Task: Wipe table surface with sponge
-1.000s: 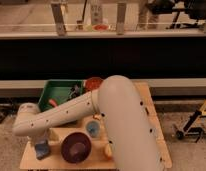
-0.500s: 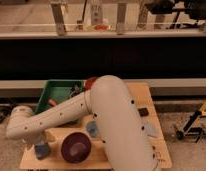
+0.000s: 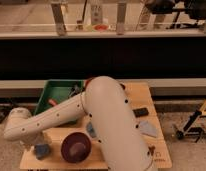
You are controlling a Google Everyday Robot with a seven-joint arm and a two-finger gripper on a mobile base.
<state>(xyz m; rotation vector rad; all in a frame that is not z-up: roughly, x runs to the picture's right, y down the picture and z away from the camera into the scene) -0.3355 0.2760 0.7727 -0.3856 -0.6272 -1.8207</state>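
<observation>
At the table's (image 3: 157, 107) front left corner, the gripper (image 3: 37, 144) hangs from the white arm's (image 3: 56, 117) wrist right over the blue sponge (image 3: 43, 150); whether it grips the sponge I cannot tell. Just right sits a purple bowl (image 3: 75, 146), with a green tray (image 3: 52, 94) behind. Farther right lie a black object (image 3: 140, 112) and a grey-blue flat piece (image 3: 147, 128).

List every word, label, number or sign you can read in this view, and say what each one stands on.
No text can be read anywhere in this view.
Small dark marks on the light tan wooden table, near its front right corner: too blurred to read.
Pale placards in the background behind the rail: too blurred to read.
The blue sponge, purple bowl and green plastic tray show no lettering.
The gripper is low at the table's front left, by the sponge.
</observation>
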